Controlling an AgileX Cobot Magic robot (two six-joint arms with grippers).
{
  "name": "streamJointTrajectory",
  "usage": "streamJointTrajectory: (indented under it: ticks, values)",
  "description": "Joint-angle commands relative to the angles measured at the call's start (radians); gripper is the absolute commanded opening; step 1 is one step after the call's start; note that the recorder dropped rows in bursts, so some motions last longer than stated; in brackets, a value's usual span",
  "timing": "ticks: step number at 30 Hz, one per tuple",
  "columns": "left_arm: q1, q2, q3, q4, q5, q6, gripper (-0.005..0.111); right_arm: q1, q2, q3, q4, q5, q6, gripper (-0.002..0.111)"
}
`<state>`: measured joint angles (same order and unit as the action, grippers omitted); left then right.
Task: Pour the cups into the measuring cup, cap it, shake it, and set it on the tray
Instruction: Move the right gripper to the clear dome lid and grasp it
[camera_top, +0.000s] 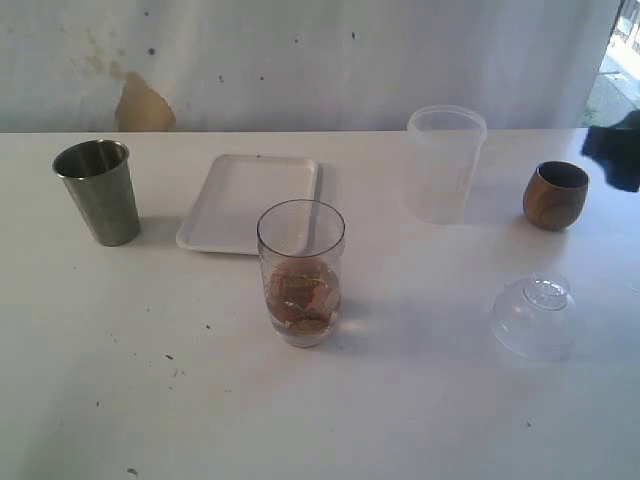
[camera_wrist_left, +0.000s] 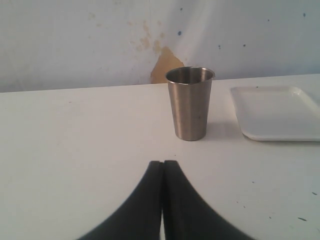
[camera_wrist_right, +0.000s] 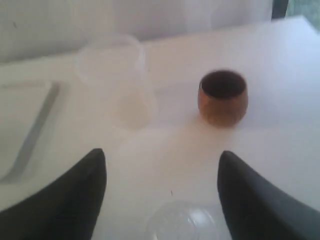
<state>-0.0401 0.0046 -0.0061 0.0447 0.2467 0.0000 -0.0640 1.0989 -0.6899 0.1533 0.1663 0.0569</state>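
The measuring cup (camera_top: 301, 270) is seen upright around the middle of the white table (camera_top: 120, 400), just on the near side of the tray's right corner. Brownish pieces are gathered in its bottom. The tray (camera_top: 250, 202) is laid flat behind it. The steel tumbler (camera_top: 98, 190) is stood upright to the left of the tray, apart from it. The wooden cup (camera_top: 556, 195) is placed far to the right, and a frosted container (camera_top: 445, 163) is set between it and the tray. A clear dome lid (camera_top: 535, 318) is laid at the near right. The left gripper (camera_wrist_left: 163, 165) is held with its fingers pressed together, short of the tumbler. The right gripper (camera_wrist_right: 162, 157) is spread wide over the lid, short of the wooden cup.
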Motion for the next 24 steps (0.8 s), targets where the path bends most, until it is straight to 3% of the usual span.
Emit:
streamJointTrajectory:
  ticks: [1,6,14,24]
  values:
    - [0.000,-0.005,0.006,-0.007,-0.015,0.000,0.000,0.002,0.232,-0.169,-0.043,0.283,-0.035,0.060]
    - [0.000,-0.005,0.006,-0.007,-0.015,0.000,0.000,0.002,0.394,-0.284,-0.123,0.404,-0.035,0.060]
    - [0.000,-0.005,0.006,-0.007,-0.015,0.000,0.000,0.014,0.504,-0.296,-0.125,0.481,-0.083,0.064]
    - [0.000,-0.005,0.006,-0.007,-0.015,0.000,0.000,0.014,0.560,-0.296,-0.127,0.453,-0.083,0.066]
